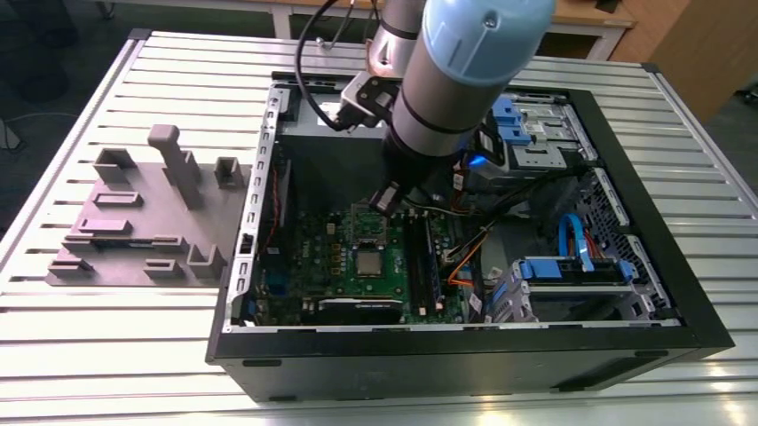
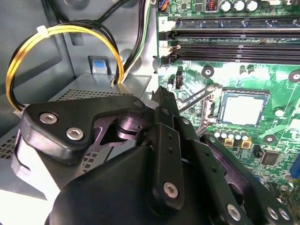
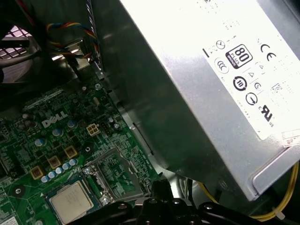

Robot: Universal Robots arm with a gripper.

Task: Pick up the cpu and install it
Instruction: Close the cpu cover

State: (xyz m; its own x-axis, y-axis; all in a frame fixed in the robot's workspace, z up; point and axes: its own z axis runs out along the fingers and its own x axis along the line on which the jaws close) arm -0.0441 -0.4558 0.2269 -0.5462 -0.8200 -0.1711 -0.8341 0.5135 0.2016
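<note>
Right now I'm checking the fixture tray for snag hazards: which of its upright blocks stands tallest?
The narrow post toward the tray's far edge in the exterior view. It rises well above the squat blocks around it.

The exterior view looks steeply down from high above one edge of the desk (image 1: 106,355), far enough back to take in the whole open computer case (image 1: 474,359). Both wrist views sit close inside that case, aimed down at the motherboard (image 2: 281,84); the second wrist view looks past the hand (image 2: 163,101). All three views share the cpu (image 1: 371,263) in its socket.
</note>
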